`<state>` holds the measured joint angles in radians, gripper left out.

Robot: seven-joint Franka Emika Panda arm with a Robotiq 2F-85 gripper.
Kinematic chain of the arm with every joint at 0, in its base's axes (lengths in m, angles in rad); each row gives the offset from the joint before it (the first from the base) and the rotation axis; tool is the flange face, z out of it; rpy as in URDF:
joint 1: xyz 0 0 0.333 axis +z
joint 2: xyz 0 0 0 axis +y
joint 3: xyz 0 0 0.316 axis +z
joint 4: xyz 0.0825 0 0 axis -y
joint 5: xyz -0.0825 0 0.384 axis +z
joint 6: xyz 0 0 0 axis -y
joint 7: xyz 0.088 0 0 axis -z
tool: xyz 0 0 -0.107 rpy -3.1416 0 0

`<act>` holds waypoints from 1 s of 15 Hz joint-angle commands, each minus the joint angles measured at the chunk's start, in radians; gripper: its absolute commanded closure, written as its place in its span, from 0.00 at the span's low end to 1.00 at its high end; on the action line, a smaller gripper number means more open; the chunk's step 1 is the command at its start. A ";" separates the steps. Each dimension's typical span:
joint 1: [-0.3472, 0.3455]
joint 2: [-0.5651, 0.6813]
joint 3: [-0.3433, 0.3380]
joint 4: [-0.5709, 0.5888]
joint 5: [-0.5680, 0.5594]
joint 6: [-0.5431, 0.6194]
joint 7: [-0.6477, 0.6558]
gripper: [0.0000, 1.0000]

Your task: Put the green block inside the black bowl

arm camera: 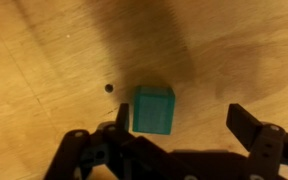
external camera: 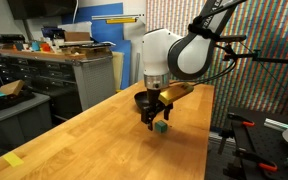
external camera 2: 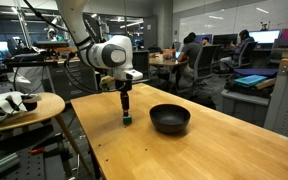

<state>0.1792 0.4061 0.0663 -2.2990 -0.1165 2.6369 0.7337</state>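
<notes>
The green block is a small teal-green cube on the wooden table; it also shows in both exterior views. My gripper hangs just above it, open, with the block between the fingers close to the left finger. In the exterior views the gripper points straight down over the block. The black bowl sits on the table beside the block, empty and apart from the gripper. In one exterior view the bowl is mostly hidden behind the arm.
The wooden table has a near edge some way from the block. A small hole marks the tabletop. A round side table with objects stands beyond the edge. Workbenches and cabinets stand behind.
</notes>
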 commanded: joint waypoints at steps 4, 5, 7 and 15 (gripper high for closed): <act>0.021 0.026 -0.027 0.014 0.067 0.006 -0.031 0.00; 0.020 0.032 -0.028 0.016 0.069 0.005 -0.036 0.14; 0.022 0.040 -0.032 0.018 0.069 0.003 -0.039 0.34; 0.038 0.017 -0.053 -0.011 0.062 0.005 -0.023 0.83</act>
<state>0.1861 0.4440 0.0419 -2.2990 -0.0738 2.6369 0.7229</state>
